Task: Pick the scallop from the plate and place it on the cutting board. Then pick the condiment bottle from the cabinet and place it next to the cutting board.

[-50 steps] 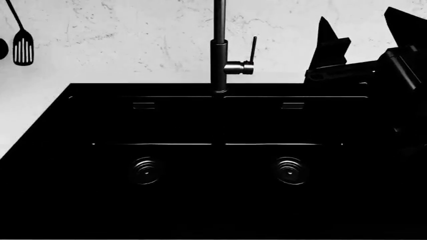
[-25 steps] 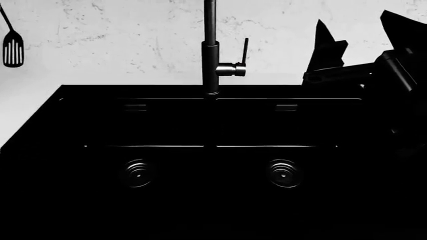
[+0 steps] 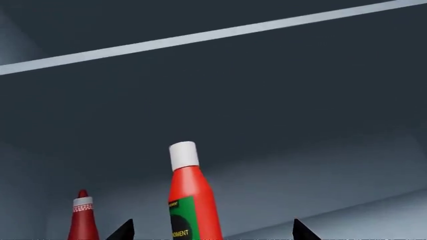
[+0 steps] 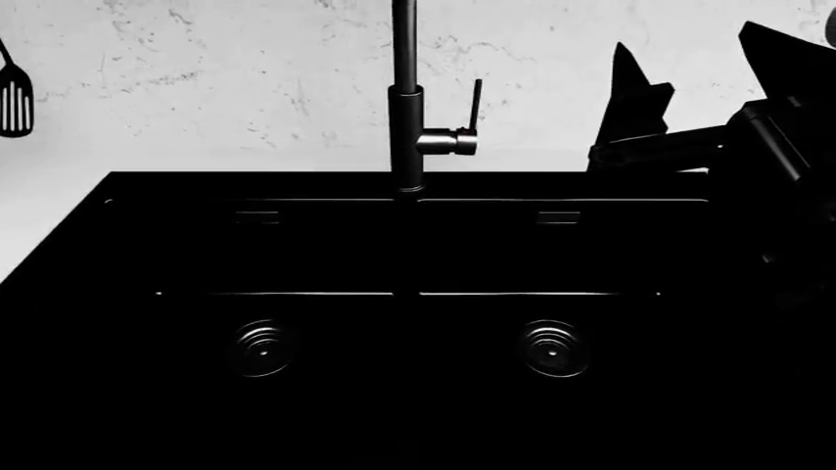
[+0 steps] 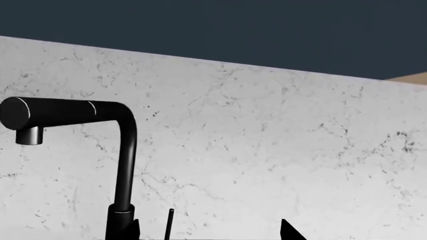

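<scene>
**Bottle in the cabinet, sink below**

Leftward slid the whole head view since the earlier frames: the faucet (image 4: 406,98) had drifted from right of centre toward the middle, the slotted spatula (image 4: 14,98) had slipped to the very edge, half cut off, and the sink had dropped slightly lower in frame.

Largest was the black double sink (image 4: 405,284), so dark that its basin walls barely separated from the surrounding counter; only thin highlights and two ringed drains (image 4: 261,348) marked it out. Behind it rose the white marbled backsplash (image 4: 235,78), veined in grey, which also filled most of the right wrist view.

The right gripper (image 4: 699,78) stood at the head view's right as a black silhouette, two pointed fingers set apart with wall showing between them; its body merged into the dark below. In its own wrist view two fingertips peeked in at the frame edge, the left one beside the matte faucet's base.

The cabinet (image 3: 267,100) interior showed as smooth dark blue-grey panels crossed by one pale strip. Inside stood the condiment bottle (image 3: 190,200), glossy red with a white cap and a green-and-dark label, its base cut off. It sat between the two black tips of the left gripper (image 3: 210,231), which were spread wide and not touching it. A smaller red bottle (image 3: 82,217) stood beside it.

Scallop, plate and cutting board appeared in no view.
</scene>
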Motion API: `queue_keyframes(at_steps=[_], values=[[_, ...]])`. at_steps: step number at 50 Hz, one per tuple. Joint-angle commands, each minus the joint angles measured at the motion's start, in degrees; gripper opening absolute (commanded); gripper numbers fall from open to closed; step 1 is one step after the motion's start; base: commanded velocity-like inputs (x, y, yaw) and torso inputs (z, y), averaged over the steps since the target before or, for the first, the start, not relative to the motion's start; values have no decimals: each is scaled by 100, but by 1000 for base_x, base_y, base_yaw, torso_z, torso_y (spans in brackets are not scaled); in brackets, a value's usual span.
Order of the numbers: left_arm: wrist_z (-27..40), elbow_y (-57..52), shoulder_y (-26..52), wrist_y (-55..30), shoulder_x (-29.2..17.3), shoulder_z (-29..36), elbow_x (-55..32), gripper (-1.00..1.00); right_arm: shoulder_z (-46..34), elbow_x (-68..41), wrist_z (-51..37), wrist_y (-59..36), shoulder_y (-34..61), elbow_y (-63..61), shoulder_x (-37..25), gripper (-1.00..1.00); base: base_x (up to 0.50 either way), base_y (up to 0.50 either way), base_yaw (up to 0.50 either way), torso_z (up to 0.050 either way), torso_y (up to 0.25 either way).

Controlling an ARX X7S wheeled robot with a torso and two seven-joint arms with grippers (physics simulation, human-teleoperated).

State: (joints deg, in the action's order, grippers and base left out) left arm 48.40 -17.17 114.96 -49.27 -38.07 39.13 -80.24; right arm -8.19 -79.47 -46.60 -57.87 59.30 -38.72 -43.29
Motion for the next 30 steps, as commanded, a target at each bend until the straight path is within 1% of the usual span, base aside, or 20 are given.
queue_keyframes(at_steps=[1, 8, 15, 19, 24, 26, 30], values=[[-30, 78, 83, -51, 24, 17, 42, 100, -36, -19, -7, -14, 36, -25, -21, 100, 0, 0, 0, 0, 0], [-42, 85, 102, -67, 14, 14, 53, 100, -46, 15, 40, 24, 24, -52, -15, 100, 261, 0, 0, 0, 0], [-76, 124, 148, -80, 25, 16, 89, 100, -64, 3, 8, 19, 13, -38, -19, 100, 0, 0, 0, 0, 0], [-198, 299, 247, -83, 110, 64, 210, 100, -76, 4, 10, 21, 10, -34, -22, 100, 0, 0, 0, 0, 0], [-542, 1236, 477, -61, 466, 86, 243, 100, -102, 10, 37, 13, 5, -21, -33, 100, 0, 0, 0, 0, 0], [-761, 1686, 635, -12, 640, 138, 394, 100, -112, 9, 45, 8, 7, -11, -37, 100, 0, 0, 0, 0, 0], [-1040, 2499, 867, -108, 965, 207, 378, 100, -133, 1, 56, -3, 42, 8, -37, 100, 0, 0, 0, 0, 0]])
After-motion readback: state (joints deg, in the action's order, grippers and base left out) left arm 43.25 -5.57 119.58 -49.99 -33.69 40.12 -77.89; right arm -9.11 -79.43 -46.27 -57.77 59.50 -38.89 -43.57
